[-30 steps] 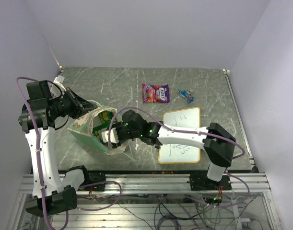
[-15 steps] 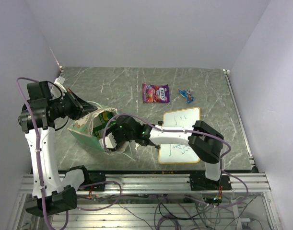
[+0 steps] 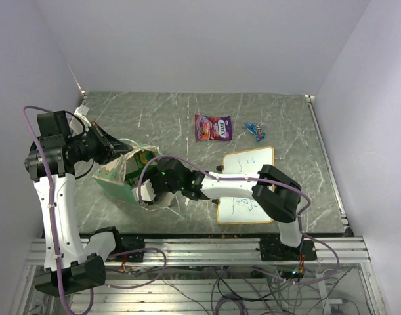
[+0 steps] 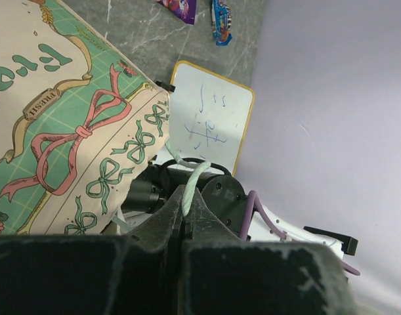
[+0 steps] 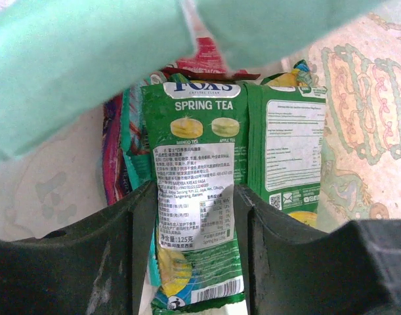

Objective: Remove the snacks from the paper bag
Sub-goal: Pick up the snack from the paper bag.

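Compared to a second back, the right gripper has pushed further into the mouth of the bag, jaws now either side of a green packet inside (can't tell if it's actually squeezing), while the left gripper stays clamped on the handle.

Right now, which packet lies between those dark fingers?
Look inside the cream paper bag with green patterned sides, at the left of the grey marbled table. Between the right arm's dark fingers lies a glossy green packet. Unlike its green neighbour, covered in small print, it reads SPRING TEA.
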